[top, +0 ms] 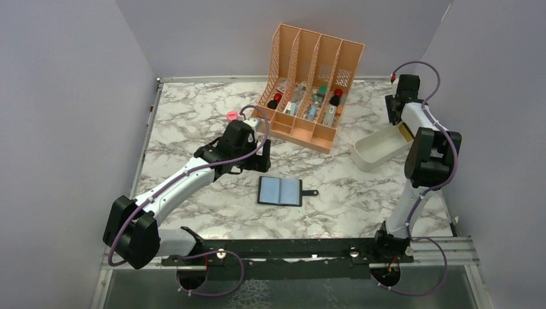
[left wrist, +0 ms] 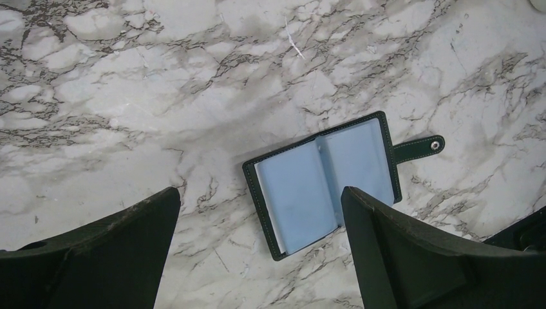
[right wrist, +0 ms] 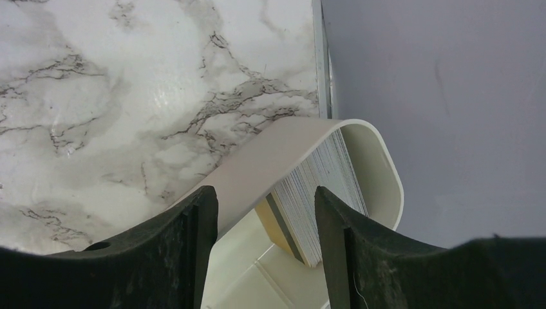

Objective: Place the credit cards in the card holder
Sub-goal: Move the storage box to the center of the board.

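- The left end effector (left wrist: pixel 261 193) hangs over the marble table (left wrist: pixel 129 96) with its jaws spread wide and nothing between them
- The card holder (left wrist: pixel 322 187) lies flat on the table below and just ahead of it, nearer the right finger than the left
- It lies open with its bluish-grey inner faces up, and its strap tab with a snap points away to the right
- No card shows on the card holder's faces, and nothing lies between the left end effector and it
- In the top view, an orange file organiser (top: pixel 312 84) with small items in its bays stands just beyond the left end effector (top: pixel 261 143), and a small pink thing (top: pixel 232 116) sits close on its far left side
- The right end effector (right wrist: pixel 264 193) hovers over one end of a white tray (right wrist: pixel 380 167), well apart from the card holder (top: pixel 280 191), with its jaws apart and gripping nothing
- The credit cards (right wrist: pixel 325 164) stand on edge as a packed stack inside the tray, just below and ahead of the fingertips, leaning against its rounded end wall
- The grey wall (right wrist: pixel 451 96) rises close behind the tray, to the right of the right end effector
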Motion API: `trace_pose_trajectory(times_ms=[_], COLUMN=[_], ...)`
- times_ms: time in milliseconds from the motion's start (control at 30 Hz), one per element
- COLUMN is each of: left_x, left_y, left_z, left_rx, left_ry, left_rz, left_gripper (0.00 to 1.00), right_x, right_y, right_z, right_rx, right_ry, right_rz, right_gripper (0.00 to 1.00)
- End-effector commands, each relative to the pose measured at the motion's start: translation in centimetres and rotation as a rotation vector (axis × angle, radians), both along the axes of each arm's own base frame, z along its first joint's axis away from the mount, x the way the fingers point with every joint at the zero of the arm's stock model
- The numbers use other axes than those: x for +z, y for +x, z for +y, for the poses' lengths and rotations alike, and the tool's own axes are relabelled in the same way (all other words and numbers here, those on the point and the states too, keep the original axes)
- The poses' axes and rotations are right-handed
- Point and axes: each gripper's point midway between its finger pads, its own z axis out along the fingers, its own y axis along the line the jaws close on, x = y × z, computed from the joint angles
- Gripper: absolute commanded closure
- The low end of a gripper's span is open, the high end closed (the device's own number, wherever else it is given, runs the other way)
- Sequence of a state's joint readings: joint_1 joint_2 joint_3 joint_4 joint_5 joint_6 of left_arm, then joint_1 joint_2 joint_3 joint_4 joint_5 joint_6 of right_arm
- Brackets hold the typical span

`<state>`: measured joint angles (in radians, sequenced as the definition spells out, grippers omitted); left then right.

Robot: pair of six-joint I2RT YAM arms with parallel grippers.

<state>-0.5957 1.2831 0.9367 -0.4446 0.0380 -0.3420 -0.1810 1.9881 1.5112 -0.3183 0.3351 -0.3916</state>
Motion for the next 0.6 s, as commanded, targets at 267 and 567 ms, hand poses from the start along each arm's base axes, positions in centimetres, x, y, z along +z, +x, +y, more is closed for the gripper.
trace_pose_trajectory(times_ms=[267, 567], left_x=[0.5, 0.4], left_y=[0.1, -0.1], left_z=[0.0, -0.2], left_rx=[-0.011, -0.023], left_ry=[-0.041, -0.051], left_rz=[-0.005, 0.004], left_gripper=[0.01, 0.01], right_x=[4.3, 0.6], right_y=[-1.8, -4.9], right_z=[0.2, -0.6], right_rx=[-0.021, 0.01], right_ry=[0.047, 0.089], right_rz=[-0.099, 0.079], right_gripper=[0.37, 0.38])
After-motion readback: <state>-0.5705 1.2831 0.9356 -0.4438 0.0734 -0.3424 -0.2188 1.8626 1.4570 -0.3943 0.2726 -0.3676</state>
